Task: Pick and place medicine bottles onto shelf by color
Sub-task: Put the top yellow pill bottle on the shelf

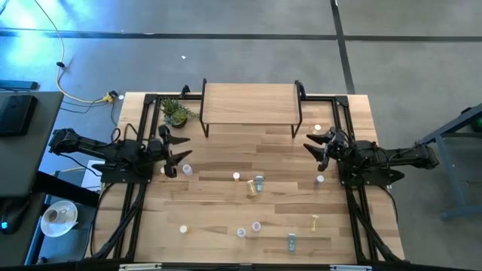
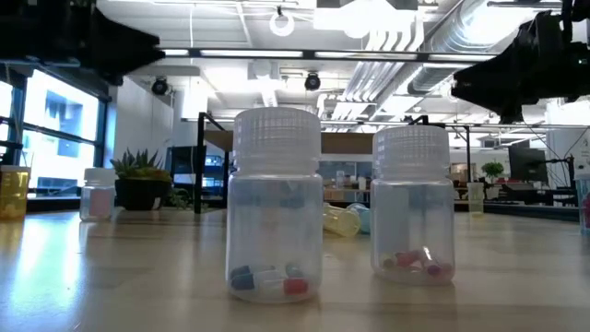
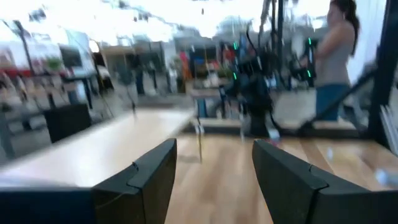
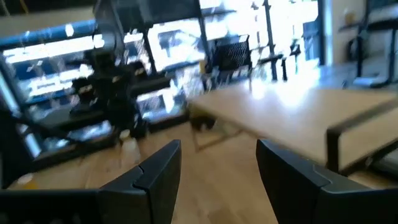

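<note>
**Wood-plank table in an open workshop, both arms raised, bottles scattered**

Pale wood-plank table [image 1: 226,192] on a grey concrete floor in the overhead view; ceiling ducts and strip lights behind it in the low view.

Left gripper [image 1: 178,154] at left of centre in the overhead frame, fingers [image 3: 146,180] spread wide with only air between them, holding nothing, lifted off the table. Just beside its tips, a clear bottle [image 1: 187,171] standing on the planks. Small green potted plant [image 1: 176,113] above it in the frame, next to the shelf's left legs.

Right gripper [image 1: 317,147] at right of centre, fingers [image 4: 154,177] likewise wide apart and empty. White bottle [image 1: 318,129] above it near the shelf's right legs; another pale bottle [image 1: 320,179] just below it.

Shelf [image 1: 249,103] at upper centre of the overhead frame: light-wood board on thin black legs, top bare.

Rest of the medicine bottles across the middle and lower table: a white one [image 1: 236,177], a yellow one [image 1: 252,188] and a teal one [image 1: 260,181] close together at centre; further down, a yellow-tinted one [image 1: 183,229], a blue one [image 1: 242,232], a pink one [image 1: 257,225], a teal one [image 1: 291,241] and a yellow one [image 1: 315,221] on its side.

In the low view, two clear ribbed-cap bottles fill the centre, capsules at the bottom: left [image 2: 275,207], right [image 2: 413,205].

A person [image 3: 336,59] stands at upper right of the left wrist view, beyond the table.
</note>
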Action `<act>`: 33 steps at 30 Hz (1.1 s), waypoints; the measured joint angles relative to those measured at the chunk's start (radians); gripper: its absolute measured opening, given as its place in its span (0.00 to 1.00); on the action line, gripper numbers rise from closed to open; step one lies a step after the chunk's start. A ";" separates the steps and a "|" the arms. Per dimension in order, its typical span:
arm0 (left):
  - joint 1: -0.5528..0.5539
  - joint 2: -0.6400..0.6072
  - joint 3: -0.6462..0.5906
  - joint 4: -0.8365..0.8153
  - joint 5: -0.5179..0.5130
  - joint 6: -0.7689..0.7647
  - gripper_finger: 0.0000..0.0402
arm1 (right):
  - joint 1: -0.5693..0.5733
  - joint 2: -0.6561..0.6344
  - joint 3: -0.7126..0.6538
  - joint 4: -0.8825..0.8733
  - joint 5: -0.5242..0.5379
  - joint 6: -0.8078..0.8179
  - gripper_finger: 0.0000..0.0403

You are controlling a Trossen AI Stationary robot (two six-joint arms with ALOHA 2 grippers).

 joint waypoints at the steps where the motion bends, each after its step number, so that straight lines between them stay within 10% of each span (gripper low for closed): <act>1: 0.000 0.000 0.000 0.031 0.000 0.018 0.50 | -0.001 0.000 0.000 0.034 0.015 -0.022 0.50; 14: 0.030 0.009 0.000 0.142 -0.098 0.074 0.50 | -0.001 0.021 0.313 -0.106 0.284 -0.210 0.50; 20: 0.094 0.009 0.000 0.132 -0.091 0.030 0.50 | -0.001 0.131 0.507 -0.334 0.471 -0.115 0.50; 33: 0.152 0.009 0.000 0.104 -0.088 -0.051 0.50 | -0.051 0.488 0.943 -0.836 0.537 0.185 0.50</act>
